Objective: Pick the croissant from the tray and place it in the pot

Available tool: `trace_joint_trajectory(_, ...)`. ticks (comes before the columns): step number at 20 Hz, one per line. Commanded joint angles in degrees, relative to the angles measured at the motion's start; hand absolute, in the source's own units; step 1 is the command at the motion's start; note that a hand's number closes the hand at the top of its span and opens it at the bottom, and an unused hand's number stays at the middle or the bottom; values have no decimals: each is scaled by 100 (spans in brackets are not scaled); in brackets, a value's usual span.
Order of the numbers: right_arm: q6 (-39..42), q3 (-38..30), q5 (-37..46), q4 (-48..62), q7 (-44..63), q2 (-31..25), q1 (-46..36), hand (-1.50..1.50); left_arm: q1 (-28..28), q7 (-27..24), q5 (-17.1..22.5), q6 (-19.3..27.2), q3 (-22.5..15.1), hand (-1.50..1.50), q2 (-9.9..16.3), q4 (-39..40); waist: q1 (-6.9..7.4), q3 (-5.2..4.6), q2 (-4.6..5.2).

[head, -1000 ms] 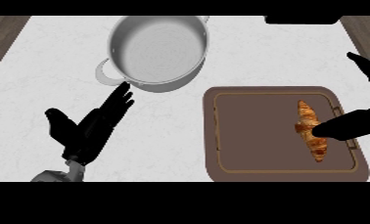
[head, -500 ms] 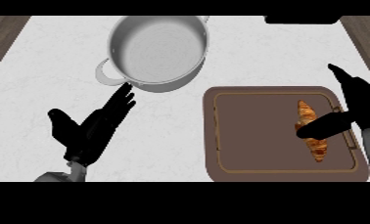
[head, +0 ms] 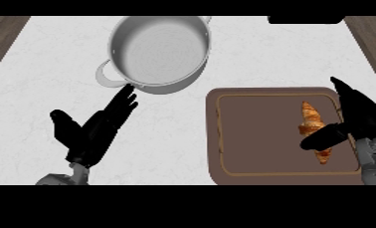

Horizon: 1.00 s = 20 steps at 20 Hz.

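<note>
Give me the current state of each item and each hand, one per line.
Golden-brown croissant: lying on tray, right thumb across it.
Brown rectangular tray: flat on counter.
Grey metal pot: upright, nothing inside.
Left hand: open, resting.
Right hand: open around croissant.

A kitchen, by the look of a white, faintly marbled counter (head: 220,57) filling most of the view, with strips of wood-grain surface at the far left (head: 11,30) and far right (head: 363,28) edges. Cookware far left of centre: a grey metal pot (head: 158,53) with loop handles, standing upright. Near right, a brown tray (head: 257,137) with rounded corners, bearing a croissant (head: 312,120). A dark, flat object (head: 305,20) at the far right edge, too cut off to identify. Food, a cooking vessel and a stone-like worktop together: a domestic cooking place.
</note>
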Motion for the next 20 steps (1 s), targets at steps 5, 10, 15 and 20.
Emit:
trace_joint_trajectory(5,309,-155,225,317,546,379,49,-150,-109,274,112,-207,379,0,74,-7,3,1,6)
trace_joint_trajectory(10,381,-325,397,549,220,410,264,-150,73,204,-99,-227,214,0,-90,-163,-3,2,4)
trace_joint_trajectory(15,557,-310,608,325,450,705,281,-150,397,64,-462,-90,78,0,-303,-232,-8,1,-4)
trace_joint_trajectory(20,463,-537,838,927,-129,855,413,-150,-244,269,-249,-288,557,0,-353,212,-19,2,4)
